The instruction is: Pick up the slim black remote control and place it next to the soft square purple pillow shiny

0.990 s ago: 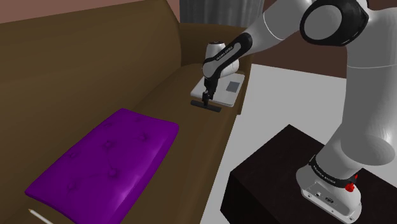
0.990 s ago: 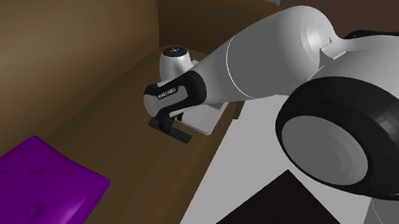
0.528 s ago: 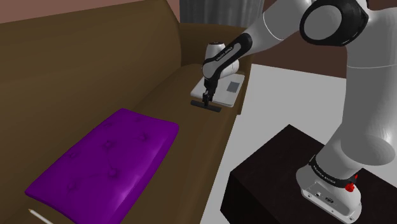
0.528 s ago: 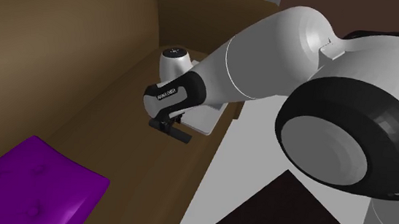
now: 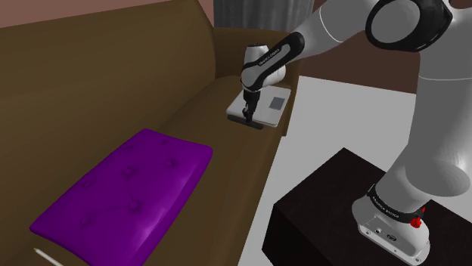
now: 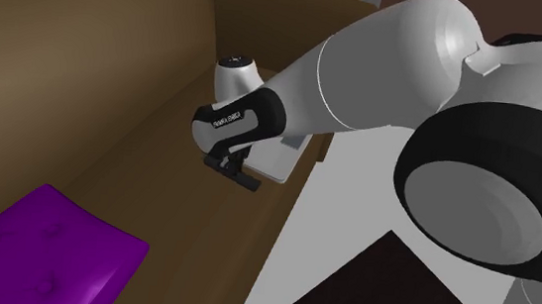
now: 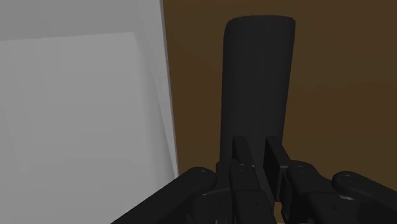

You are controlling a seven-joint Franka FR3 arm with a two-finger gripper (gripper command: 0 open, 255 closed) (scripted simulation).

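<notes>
The slim black remote [image 5: 255, 123] is held just above the brown sofa's seat, right beside a flat white slab [image 5: 269, 107]. My gripper [image 5: 246, 115] points down onto it and is shut on it near its middle. In the wrist view the two fingers [image 7: 240, 154] clasp the remote [image 7: 257, 83], which stretches away from the gripper [image 7: 257, 151]. The second exterior view has the remote [image 6: 245, 181] jutting from under the gripper [image 6: 226, 164]. The shiny purple square pillow [image 5: 132, 189] rests on the seat toward the shoulder view's lower left, well apart from the remote, and its corner [image 6: 43, 247] appears again.
The white slab [image 7: 76, 108] with a grey square patch sits on the sofa arm end beside the remote. A thin white stick [image 5: 44, 257] lies near the pillow's near corner. The dark stand [image 5: 333, 204] is on grey floor [image 5: 333, 121] beyond the sofa edge.
The fingers have closed onto the remote. The hand has turned and risen slightly, and the upper arm has shifted upward in both exterior views.
</notes>
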